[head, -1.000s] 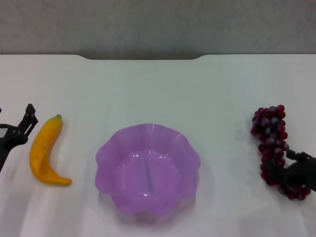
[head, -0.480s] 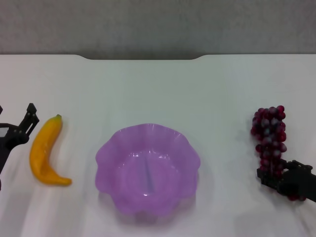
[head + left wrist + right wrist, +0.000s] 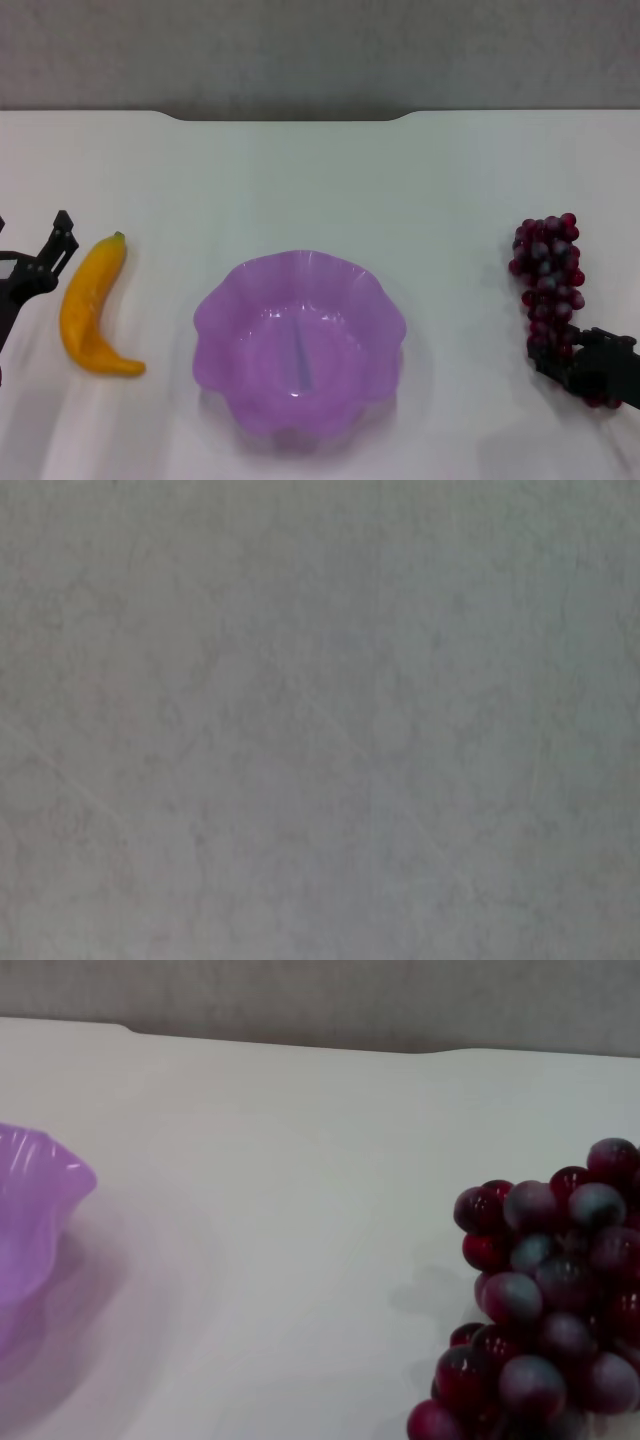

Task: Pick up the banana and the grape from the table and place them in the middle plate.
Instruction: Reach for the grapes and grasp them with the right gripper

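The banana (image 3: pixel 92 310) lies on the white table (image 3: pixel 320 180) at the left, with its green tip pointing away from me. My left gripper (image 3: pixel 30 240) is open just left of it, apart from it. The purple scalloped middle plate (image 3: pixel 240 300) sits empty in the centre; its rim also shows in the right wrist view (image 3: pixel 40 1185). The grape bunch (image 3: pixel 546 270) lies at the right. My right gripper (image 3: pixel 590 368) covers the bunch's near end. The right wrist view shows the grapes (image 3: pixel 545 1300) close up. The left wrist view shows only a blank grey surface.
The table's far edge has a notch (image 3: pixel 290 117) with a grey wall behind it. Bare tabletop lies between the plate and each fruit.
My right gripper has shifted inward and lower over the near end of the grape bunch, and the bunch's lower part has changed shape slightly. The left gripper and the banana have not moved.
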Motion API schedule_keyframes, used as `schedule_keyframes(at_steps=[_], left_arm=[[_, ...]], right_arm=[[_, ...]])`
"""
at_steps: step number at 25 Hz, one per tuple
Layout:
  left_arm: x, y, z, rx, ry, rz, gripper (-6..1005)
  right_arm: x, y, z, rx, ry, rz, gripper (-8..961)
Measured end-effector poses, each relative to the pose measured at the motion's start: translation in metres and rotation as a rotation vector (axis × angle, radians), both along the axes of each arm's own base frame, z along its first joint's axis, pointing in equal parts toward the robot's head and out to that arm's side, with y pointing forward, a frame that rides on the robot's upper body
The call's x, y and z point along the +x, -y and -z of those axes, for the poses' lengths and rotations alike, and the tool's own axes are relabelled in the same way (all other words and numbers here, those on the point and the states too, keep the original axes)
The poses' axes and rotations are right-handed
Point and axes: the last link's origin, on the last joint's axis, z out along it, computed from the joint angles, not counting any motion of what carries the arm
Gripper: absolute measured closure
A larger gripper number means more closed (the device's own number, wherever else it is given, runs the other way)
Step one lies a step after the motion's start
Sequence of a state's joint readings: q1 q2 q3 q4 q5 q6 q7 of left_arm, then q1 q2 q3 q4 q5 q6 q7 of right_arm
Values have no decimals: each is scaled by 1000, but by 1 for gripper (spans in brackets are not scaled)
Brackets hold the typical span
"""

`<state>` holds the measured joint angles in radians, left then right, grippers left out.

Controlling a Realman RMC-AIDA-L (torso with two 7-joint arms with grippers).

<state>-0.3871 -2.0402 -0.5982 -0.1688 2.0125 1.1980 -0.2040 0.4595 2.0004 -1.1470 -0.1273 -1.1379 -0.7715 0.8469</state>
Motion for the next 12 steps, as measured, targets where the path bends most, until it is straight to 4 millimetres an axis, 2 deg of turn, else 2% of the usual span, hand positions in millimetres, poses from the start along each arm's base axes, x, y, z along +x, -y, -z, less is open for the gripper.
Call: schedule_keyframes(at_steps=[3,8,12], left_arm=[[0,0,0,0,0,0,121],[0,-1,1,-6,-1,-6,121],[-1,-1,2,-12,-2,-13,121]], right_arm=[[0,0,-1,7,-3,3,229],[1,-1,-2,12,-2,6,375],[2,-2,-3,16,9,11,434]])
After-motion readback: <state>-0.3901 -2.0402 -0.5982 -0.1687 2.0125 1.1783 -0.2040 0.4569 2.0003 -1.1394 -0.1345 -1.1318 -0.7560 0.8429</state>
